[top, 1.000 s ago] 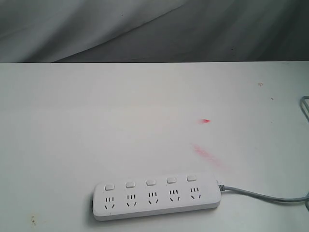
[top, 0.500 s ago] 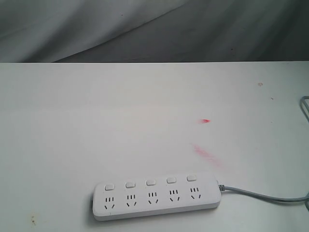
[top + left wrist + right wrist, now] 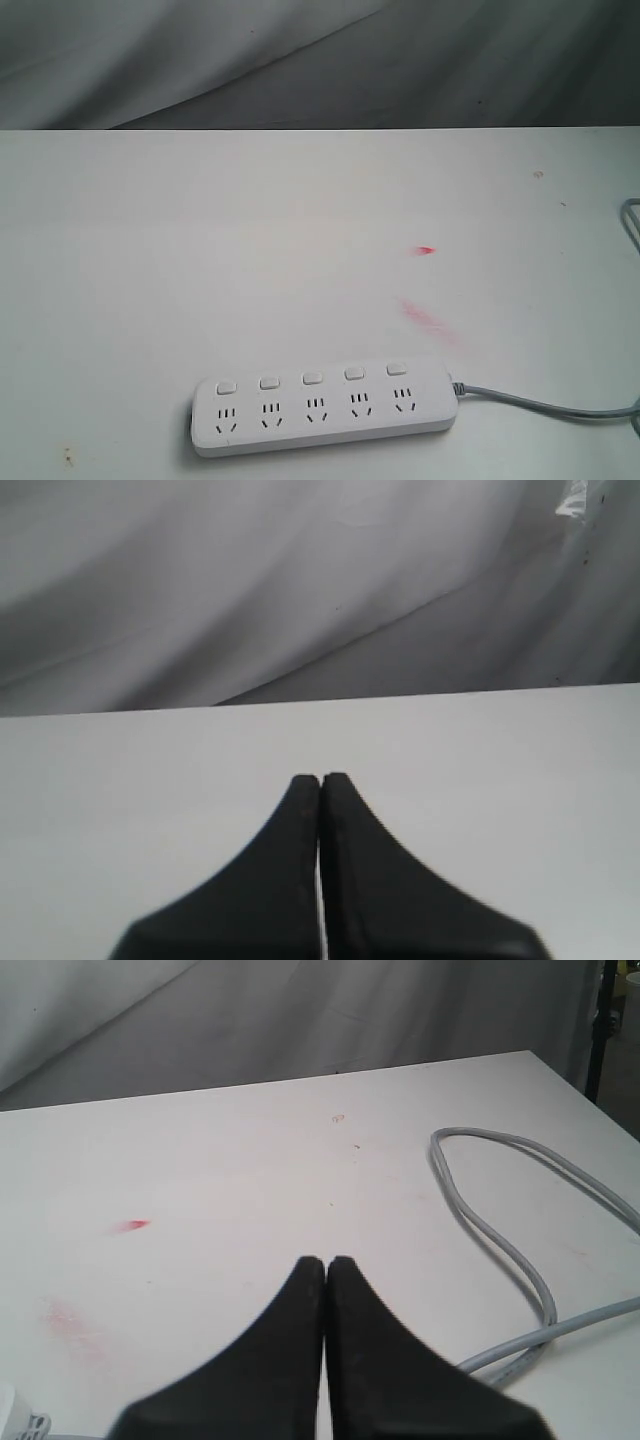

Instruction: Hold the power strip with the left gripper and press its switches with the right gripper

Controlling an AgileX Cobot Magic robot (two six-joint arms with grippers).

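The power strip (image 3: 322,407) is laid at six o'clock, switches (image 3: 312,378) upward for pressing; the left gripper (image 3: 320,780) and right gripper (image 3: 325,1262) are clenched empty, the left rising, the right still.

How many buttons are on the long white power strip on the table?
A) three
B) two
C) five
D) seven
C: counting along the power strip, there are five small white buttons in one row.
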